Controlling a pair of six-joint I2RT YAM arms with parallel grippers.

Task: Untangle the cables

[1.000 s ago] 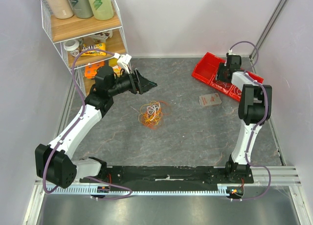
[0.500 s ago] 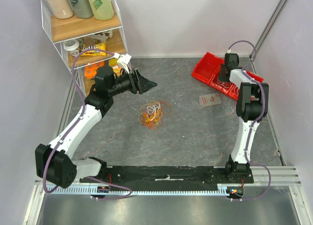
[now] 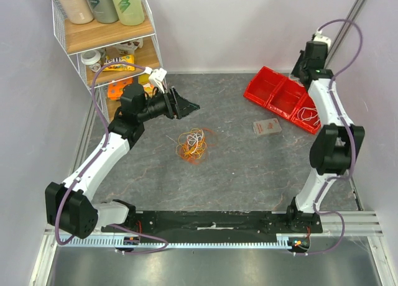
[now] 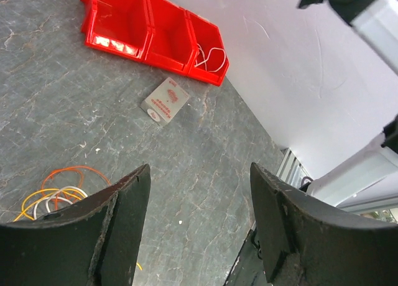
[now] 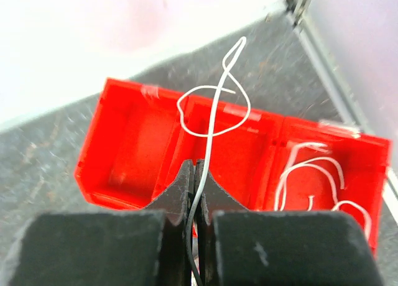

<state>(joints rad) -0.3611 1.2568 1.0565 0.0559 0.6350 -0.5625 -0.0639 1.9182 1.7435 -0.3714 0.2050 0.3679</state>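
The tangled cables [image 3: 194, 144] lie mid-table as a small bundle of orange, yellow, white and red loops; the left wrist view catches their edge [image 4: 56, 193]. My left gripper [image 3: 186, 106] hovers open behind and left of them, nothing between its fingers [image 4: 199, 205]. My right gripper [image 5: 199, 168] is shut on a single white cable [image 5: 214, 112] that curls upward in a loop. It hangs high over the red bin [image 5: 137, 143], at the back right [image 3: 303, 68]. More white cable [image 5: 311, 168] lies in the bin's right compartment.
The red three-part bin [image 3: 283, 96] stands at the back right, with a small grey card [image 3: 267, 127] on the table just in front of it. A wire shelf [image 3: 106, 37] with bottles and packets fills the back left corner. Walls close in on both sides.
The right arm has lifted up and back from the red bin, its gripper now shut on a white cable. The left arm and the bundle have not moved.
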